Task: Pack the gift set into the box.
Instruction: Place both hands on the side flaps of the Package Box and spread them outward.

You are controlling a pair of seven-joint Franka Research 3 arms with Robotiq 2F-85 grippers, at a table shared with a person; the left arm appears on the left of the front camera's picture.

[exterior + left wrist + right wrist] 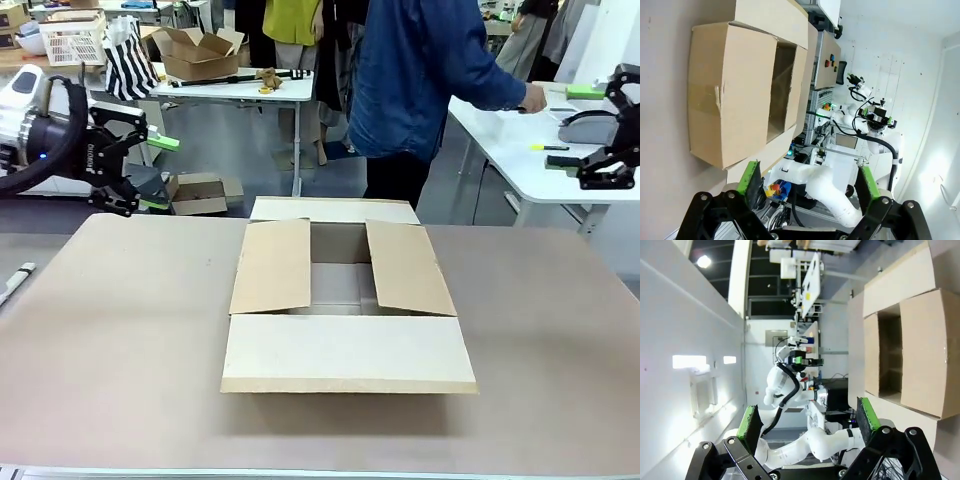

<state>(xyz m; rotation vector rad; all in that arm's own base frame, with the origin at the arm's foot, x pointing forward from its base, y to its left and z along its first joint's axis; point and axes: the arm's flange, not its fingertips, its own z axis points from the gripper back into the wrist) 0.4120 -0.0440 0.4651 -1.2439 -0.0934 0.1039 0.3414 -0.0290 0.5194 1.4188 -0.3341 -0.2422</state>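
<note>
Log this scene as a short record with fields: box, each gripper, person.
box: brown cardboard box, middle of the table, front and back flaps spread open, side flaps folded inward
left gripper: left gripper open, holding nothing, above the table's far left corner
right gripper: right gripper open, holding nothing, far right
person: person at far side, hand on a side table
</note>
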